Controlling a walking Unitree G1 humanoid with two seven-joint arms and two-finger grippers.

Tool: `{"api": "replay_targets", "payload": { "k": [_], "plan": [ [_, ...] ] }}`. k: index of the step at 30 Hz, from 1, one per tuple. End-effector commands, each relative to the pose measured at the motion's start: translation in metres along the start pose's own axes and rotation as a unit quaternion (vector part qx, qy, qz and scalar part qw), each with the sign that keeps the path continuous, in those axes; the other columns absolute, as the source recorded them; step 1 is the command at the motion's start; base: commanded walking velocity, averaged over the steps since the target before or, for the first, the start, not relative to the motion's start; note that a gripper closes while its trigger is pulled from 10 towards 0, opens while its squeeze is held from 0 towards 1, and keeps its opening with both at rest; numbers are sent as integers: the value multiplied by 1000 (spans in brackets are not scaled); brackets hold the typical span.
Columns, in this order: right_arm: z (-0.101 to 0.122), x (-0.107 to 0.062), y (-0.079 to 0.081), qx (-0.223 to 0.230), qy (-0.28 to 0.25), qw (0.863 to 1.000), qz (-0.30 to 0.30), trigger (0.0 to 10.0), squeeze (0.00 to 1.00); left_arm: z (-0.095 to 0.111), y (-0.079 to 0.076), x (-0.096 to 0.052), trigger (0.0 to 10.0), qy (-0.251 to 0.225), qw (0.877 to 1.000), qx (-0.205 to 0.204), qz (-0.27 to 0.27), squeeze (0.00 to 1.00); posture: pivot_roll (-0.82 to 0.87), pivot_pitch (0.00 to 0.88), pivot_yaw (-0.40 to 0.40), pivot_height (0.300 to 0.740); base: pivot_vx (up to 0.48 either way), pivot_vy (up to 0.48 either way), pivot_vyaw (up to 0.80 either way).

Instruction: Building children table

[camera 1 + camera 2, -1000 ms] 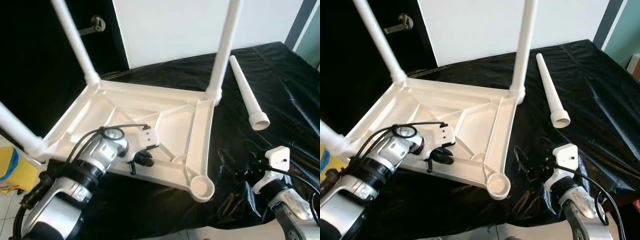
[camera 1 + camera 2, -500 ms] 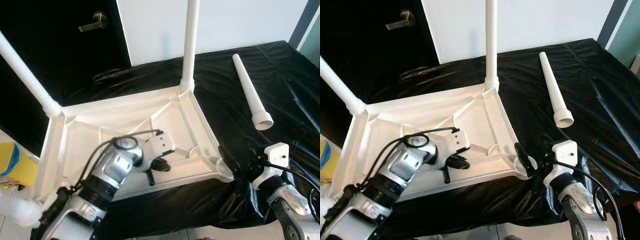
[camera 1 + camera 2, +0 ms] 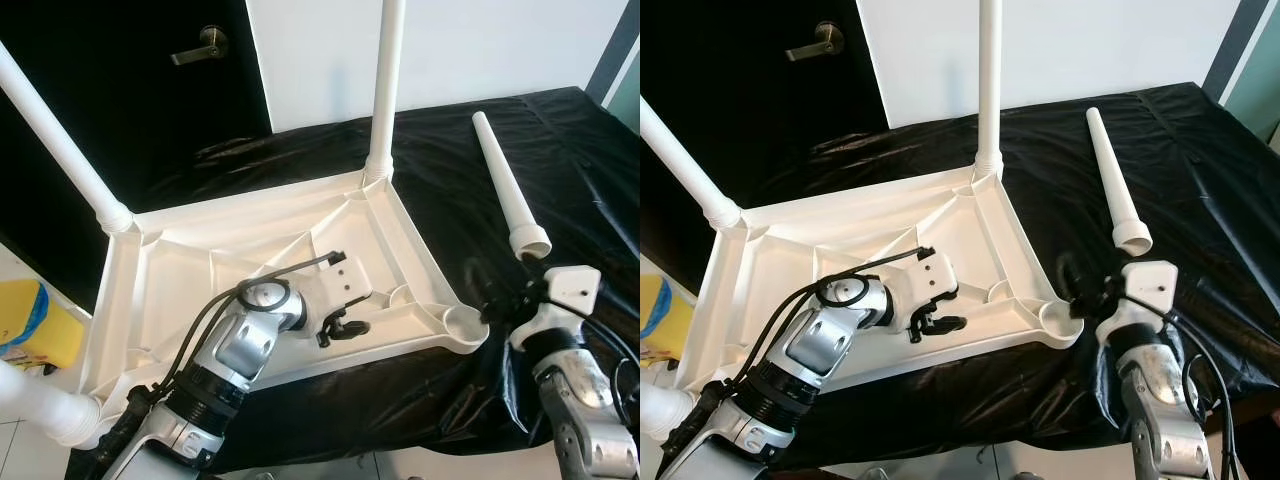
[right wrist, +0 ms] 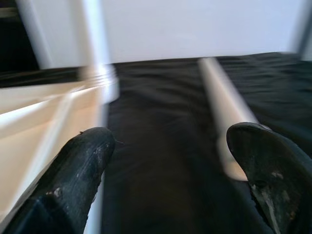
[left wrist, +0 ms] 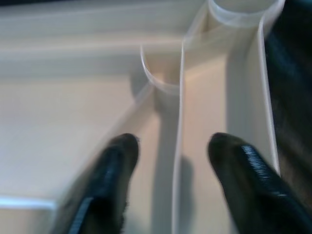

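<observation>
Now I see the upturned white table top [image 3: 250,260] lying on the black-draped counter [image 3: 580,180]. My left hand [image 3: 335,328] hovers spread astride a rib inside its near edge. My right hand [image 3: 1080,290], spread wide, hovers near the wide end of a loose leg. The loose leg [image 3: 508,190] lies at 2 o'clock.

Legible text, labels, brands, numbers, signs: none. Yellow container [image 3: 30,325] with blue marking at the left edge: printing too small and cropped to read.
</observation>
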State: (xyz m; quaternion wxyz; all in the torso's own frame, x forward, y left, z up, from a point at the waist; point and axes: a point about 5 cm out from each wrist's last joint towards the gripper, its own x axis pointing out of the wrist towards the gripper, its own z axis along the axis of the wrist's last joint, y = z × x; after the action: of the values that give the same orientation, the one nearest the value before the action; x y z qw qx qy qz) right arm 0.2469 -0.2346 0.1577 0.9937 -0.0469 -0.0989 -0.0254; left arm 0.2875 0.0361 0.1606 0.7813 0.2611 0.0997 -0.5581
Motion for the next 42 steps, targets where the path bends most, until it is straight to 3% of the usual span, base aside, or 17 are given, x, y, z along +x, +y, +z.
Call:
{"api": "replay_targets", "payload": {
  "k": [1,6,7,8,17,19,33,34,37,38,42],
  "plan": [
    [-6,0,-4,-3,12,999,-29,10000,0,4,2,-4,10000,-28,999,-1,20,1000,-40,38,85,740,0,0,0],
    [-9,10,-11,-9,14,996,-85,10000,0,20,3,-10,10000,-101,994,-17,36,1000,-36,41,84,740,0,0,0],
    [-10,14,-13,-8,15,995,-98,10000,0,24,5,-11,10000,-115,992,-24,46,914,-34,43,82,740,0,0,0],
    [-11,18,-16,-9,15,993,-113,10000,0,27,6,-13,10000,-128,990,-31,56,16,-31,47,80,740,0,0,0],
    [-15,39,-27,-12,31,985,-167,10000,0,44,-1,-16,10000,-191,978,-52,62,0,-25,68,75,740,0,0,0],
    [-16,47,-31,-8,35,985,-169,10000,1000,52,-6,-17,10000,-220,972,-49,60,0,-19,79,77,740,0,0,0],
    [-8,69,-43,-3,29,981,-190,10000,1000,56,-14,-21,10000,-240,967,-56,56,0,-13,158,97,740,0,0,0],
    [-8,73,-43,0,32,983,-181,10000,890,56,-15,-21,10000,-239,967,-62,57,0,-8,189,105,740,0,0,0],
    [-7,76,-41,2,34,984,-175,10000,890,56,-16,-22,10000,-238,967,-66,57,0,-5,197,107,740,0,0,0],
    [-7,80,-40,0,37,986,-162,10000,0,56,-19,-23,10000,-236,968,-69,56,0,3,219,115,740,0,0,0],
    [-6,88,-36,1,39,990,-133,10000,0,55,-23,-24,10000,-230,969,-74,51,0,18,243,126,740,0,0,0]
  ]
}}
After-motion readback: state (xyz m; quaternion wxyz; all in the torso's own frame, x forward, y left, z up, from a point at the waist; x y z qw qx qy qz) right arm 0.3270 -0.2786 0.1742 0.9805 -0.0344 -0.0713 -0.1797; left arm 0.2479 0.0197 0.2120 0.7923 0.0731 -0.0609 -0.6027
